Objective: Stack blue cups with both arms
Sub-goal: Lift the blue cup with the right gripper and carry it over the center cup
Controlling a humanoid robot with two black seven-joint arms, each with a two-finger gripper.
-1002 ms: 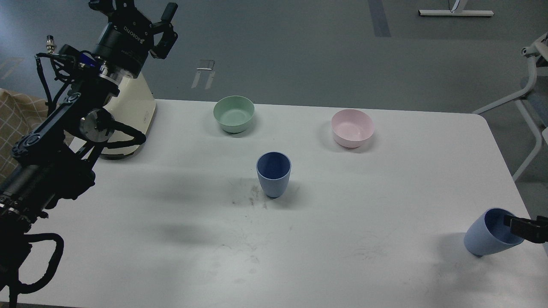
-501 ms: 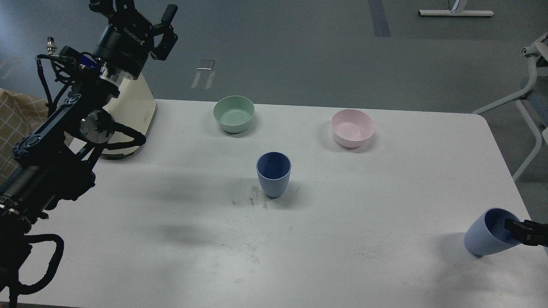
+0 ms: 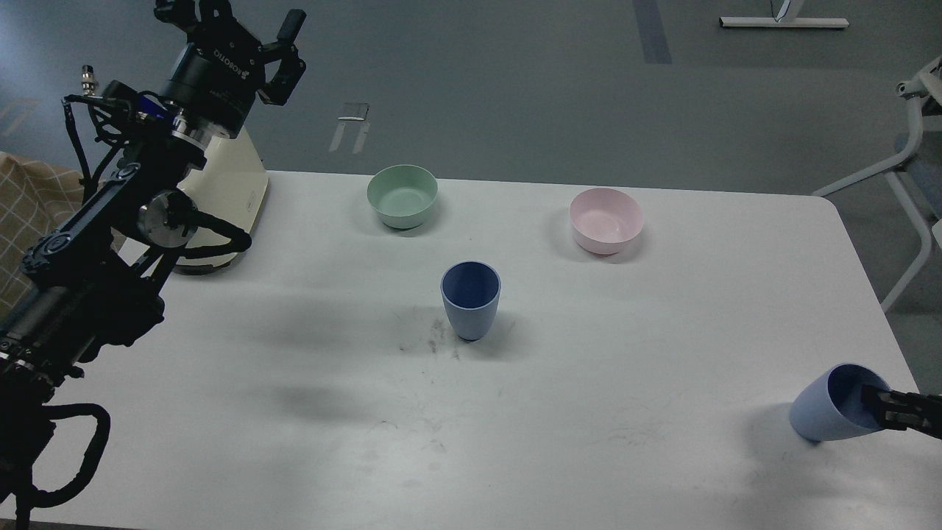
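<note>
Head view shows a big white table (image 3: 589,412) that fills most of the picture. On the left, the black left arm (image 3: 96,250) reaches up from the bottom corner. A cream machine (image 3: 224,199) stands on the table right behind this arm.

The left gripper (image 3: 228,18) is at the top of the arm, high over the far left table edge. Its fingers (image 3: 293,26) are spread apart and hold nothing. Both cups are far from these fingers, down and to the right.

The green bowl (image 3: 402,195) sits down and to the right of the left fingers, near the far table edge. The pink bowl (image 3: 606,219) sits farther right, well apart from the green one.

The dark cup (image 3: 470,299) stands up straight in the middle of the table, mouth up. It is in front of the two bowls and well apart from both grippers.

The light cup (image 3: 828,405) is near the right table edge, tipped over with its mouth facing right. Only its bottom edge seems to touch the table. The right gripper (image 3: 894,414) pokes in from the right edge. One dark finger (image 3: 876,401) is inside the cup mouth, just at the rim. Most of this gripper is cut off by the picture edge, but it is pinching the rim.
</note>
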